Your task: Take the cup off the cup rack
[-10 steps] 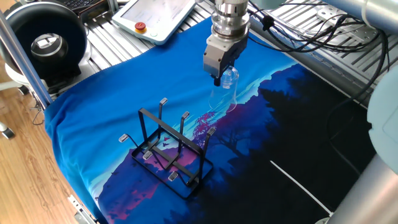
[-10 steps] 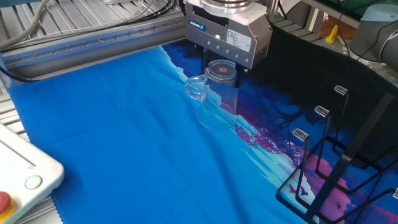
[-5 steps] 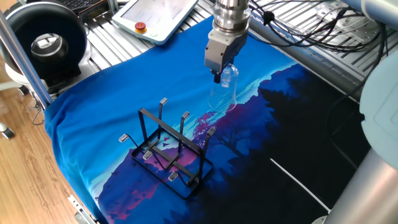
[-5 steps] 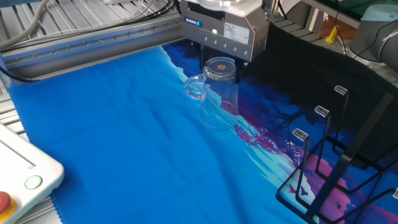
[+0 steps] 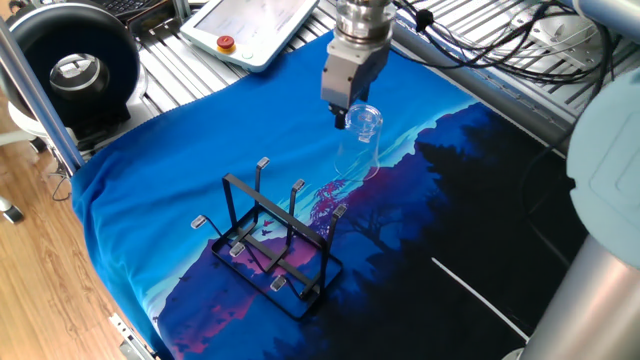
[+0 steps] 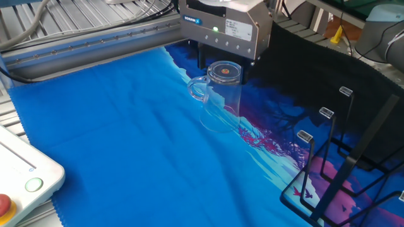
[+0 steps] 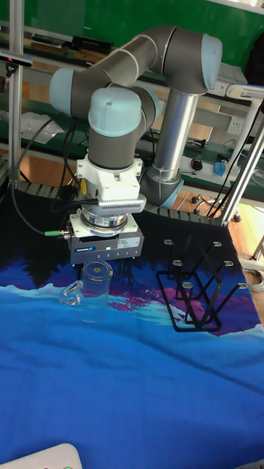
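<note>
On blue cloth (image 6: 113,139) | cup (image 6: 221,98) upside down, apart from cup rack (image 5: 275,240) | gripper (image 5: 342,112) spread above it

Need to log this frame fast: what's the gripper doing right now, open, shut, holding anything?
Gripper: above the cup, which stands upside down on the cloth; holding nothing. Open or shut cannot be told.

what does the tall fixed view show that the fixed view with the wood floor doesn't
Only the tall view shows the arm's grey joints and a green wall behind. Only the wood-floor view shows the teach pendant's red button and a black round device. Both show the clear cup standing upside down on the blue cloth, apart from the cup rack, with the gripper just above and behind the cup.
</note>
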`<state>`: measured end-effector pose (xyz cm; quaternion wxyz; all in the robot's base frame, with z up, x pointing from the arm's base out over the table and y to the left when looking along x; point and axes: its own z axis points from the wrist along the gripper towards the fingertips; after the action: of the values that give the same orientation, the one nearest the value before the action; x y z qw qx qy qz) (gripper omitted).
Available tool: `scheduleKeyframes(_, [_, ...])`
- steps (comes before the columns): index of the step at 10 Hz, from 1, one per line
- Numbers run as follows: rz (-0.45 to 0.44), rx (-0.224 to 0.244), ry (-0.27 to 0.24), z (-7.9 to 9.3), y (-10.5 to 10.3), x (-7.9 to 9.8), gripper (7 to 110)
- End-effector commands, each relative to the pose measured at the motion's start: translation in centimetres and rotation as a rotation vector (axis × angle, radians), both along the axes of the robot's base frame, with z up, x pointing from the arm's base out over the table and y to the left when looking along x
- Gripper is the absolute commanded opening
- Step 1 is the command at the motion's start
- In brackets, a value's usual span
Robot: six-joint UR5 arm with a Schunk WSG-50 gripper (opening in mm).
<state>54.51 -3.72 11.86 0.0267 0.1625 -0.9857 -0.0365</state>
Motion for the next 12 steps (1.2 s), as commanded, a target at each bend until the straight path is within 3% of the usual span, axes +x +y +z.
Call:
scheduleKeyframes(1, [-0.001, 0.000, 0.018, 1.9, 1.6, 1.3, 88])
scheduleKeyframes(5, [0.057, -0.019, 0.000, -1.5, 0.3, 1.7, 88])
scheduleKeyframes(6, [0.062, -0.017, 0.036, -1.4, 0.2, 0.5, 88])
scheduleKeyframes(7, [0.052, -0.023, 0.142, -1.0, 0.0, -2.6, 88])
scheduleKeyframes(8, [0.022, 0.008, 0.205, -1.0, 1.0, -4.7, 88])
scheduleKeyframes(9, [-0.019, 0.061, 0.236, -0.9, 2.8, -5.9, 88])
scheduleKeyframes(10, [-0.050, 0.119, 0.303, -0.1, 4.6, -7.5, 88])
scheduleKeyframes(11, [-0.084, 0.145, 0.422, 1.6, 5.6, -10.1, 88])
scheduleKeyframes(12, [-0.120, 0.178, 0.477, 2.8, 6.8, -11.2, 88])
